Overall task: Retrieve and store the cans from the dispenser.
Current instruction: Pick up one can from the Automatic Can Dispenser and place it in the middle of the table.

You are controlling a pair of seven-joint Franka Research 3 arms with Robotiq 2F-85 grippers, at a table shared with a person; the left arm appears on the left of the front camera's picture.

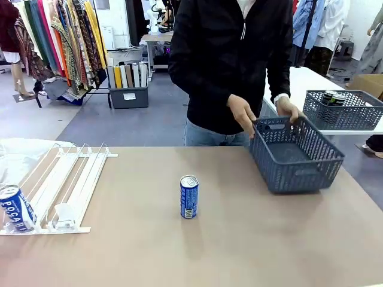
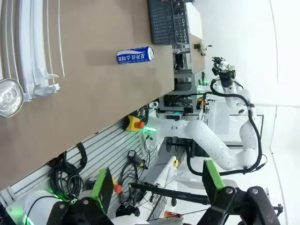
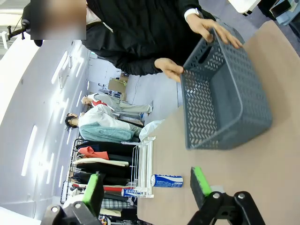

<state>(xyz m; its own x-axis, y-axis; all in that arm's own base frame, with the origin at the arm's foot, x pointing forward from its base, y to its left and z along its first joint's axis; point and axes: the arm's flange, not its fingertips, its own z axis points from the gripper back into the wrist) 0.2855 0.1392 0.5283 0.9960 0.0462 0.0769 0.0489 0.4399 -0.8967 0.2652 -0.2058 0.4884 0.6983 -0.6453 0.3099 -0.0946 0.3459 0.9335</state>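
**Blue can upright mid-table, both grippers open and well clear of it**

A blue can [image 1: 189, 197] with white lettering stands upright near the middle of the tan table [image 1: 239, 245], touching nothing else. In the front view the dispenser [image 1: 66, 179], a sloping white rack of rails, lies at about 9 o'clock from it. A second blue can [image 1: 15, 208] rests against the front stop at the rack's 7 o'clock corner.

At about 2 o'clock from the upright can, and well apart from it, is a grey lattice basket [image 1: 296, 154]. A person's hands [image 1: 242, 113] grip its far rim, one at each corner. Farther off in the same direction, another basket [image 1: 341, 110] on a white table holds dark cans [image 1: 333, 98].

In the left wrist view the left gripper [image 2: 157, 187] has its jaws spread wide with nothing between them. The upright can [image 2: 135, 55] lies at 12 o'clock from it, well apart, and looks sideways because the view is rolled. The second can's silver top [image 2: 8, 96] shows at about 10 o'clock.

The right gripper [image 3: 147, 187] is likewise spread wide and empty. The can [image 3: 166, 180] appears in the gap between its green pads but far beyond them on the table. The basket [image 3: 225, 103] is at about 1 o'clock from this gripper.
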